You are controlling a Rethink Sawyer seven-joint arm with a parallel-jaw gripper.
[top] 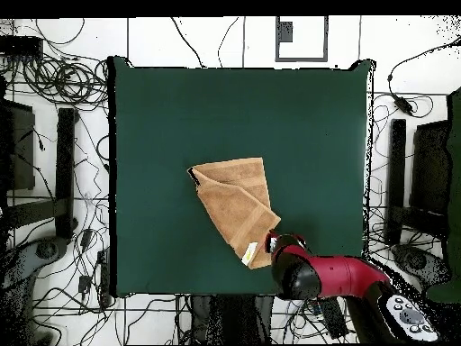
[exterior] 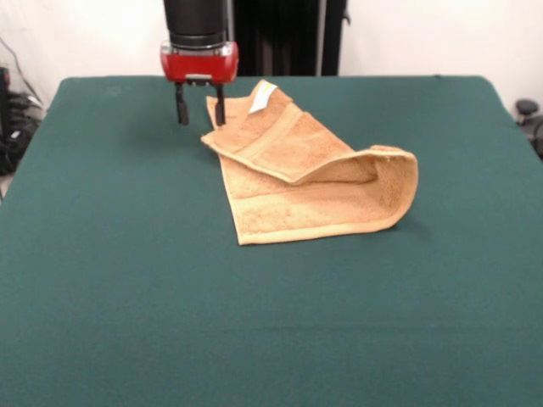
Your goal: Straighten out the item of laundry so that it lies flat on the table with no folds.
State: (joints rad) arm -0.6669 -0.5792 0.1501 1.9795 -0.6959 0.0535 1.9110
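Towel: the tan towel [exterior: 310,174] is folded over on itself, so it is not flat yet. One part lies on top of another part, and the fold makes a puffy loop at one side.

Tag: a small white tag [exterior: 262,95] sits at the towel corner closest to the robot.

Where the towel is: on the green table [exterior: 127,280], a bit past the middle, toward the robot's side. There is lots of bare table all around it.

Gripper: the gripper [exterior: 200,105] is just beside the tag corner. Its two fingers [exterior: 181,105] point down and are open almost all the way. Nothing is held in them. I cannot tell if they touch the table.

Arm: the red and black arm [top: 329,275] reaches in over the table edge.

Done so far: nothing looks finished. The towel is doubled up.

Left to do: I think the top layer must be pulled open and spread out until no folds are left.
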